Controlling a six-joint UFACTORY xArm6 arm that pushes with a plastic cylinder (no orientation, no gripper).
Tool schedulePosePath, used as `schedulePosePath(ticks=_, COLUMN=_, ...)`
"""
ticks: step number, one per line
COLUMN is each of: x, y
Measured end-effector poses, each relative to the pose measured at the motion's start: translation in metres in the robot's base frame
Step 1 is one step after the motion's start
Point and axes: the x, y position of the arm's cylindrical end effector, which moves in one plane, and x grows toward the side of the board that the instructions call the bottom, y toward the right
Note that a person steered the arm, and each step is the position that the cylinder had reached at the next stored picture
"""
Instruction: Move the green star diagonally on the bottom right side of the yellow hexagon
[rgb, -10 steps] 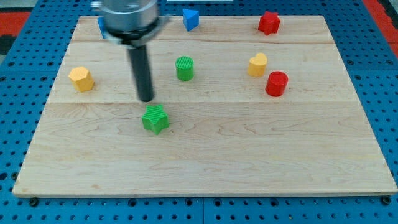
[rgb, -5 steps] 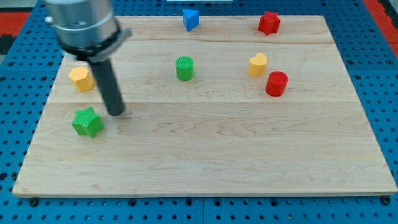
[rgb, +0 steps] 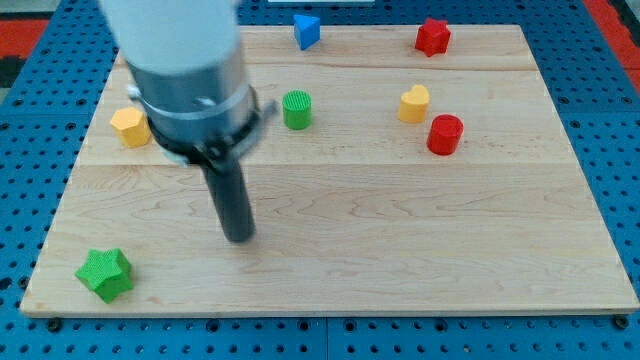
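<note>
Your tip (rgb: 238, 237) rested on bare wood, touching nothing, gripperless. The green star (rgb: 105, 273) lay near the table's bottom-left corner, well below the yellow hexagon (rgb: 130, 126). It seemed light and slippery: push its flat flank.

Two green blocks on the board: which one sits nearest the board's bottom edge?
The green star, near the bottom-left corner, left of and below my tip. The green cylinder sits in the upper half, well above my tip.

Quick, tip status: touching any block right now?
My tip: touching nothing, bare wooden board beneath; green star block lies apart, toward the view's lower left.
</note>
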Motion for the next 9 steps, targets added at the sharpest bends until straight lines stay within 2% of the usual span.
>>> schedulePosePath(ticks=1, x=0.052, y=-0.041)
schedulePosePath(ticks=2, x=0.039, y=-0.152)
schedulePosePath(ticks=4, x=0.028, y=-0.146)
schedulePosePath(ticks=5, x=0.052, y=-0.155)
schedulePosePath(ticks=6, x=0.019, y=-0.213)
schedulePosePath(ticks=7, x=-0.005, y=-0.196)
schedulePosePath(ticks=8, x=0.017, y=-0.174)
schedulePosePath(ticks=9, x=0.052, y=-0.202)
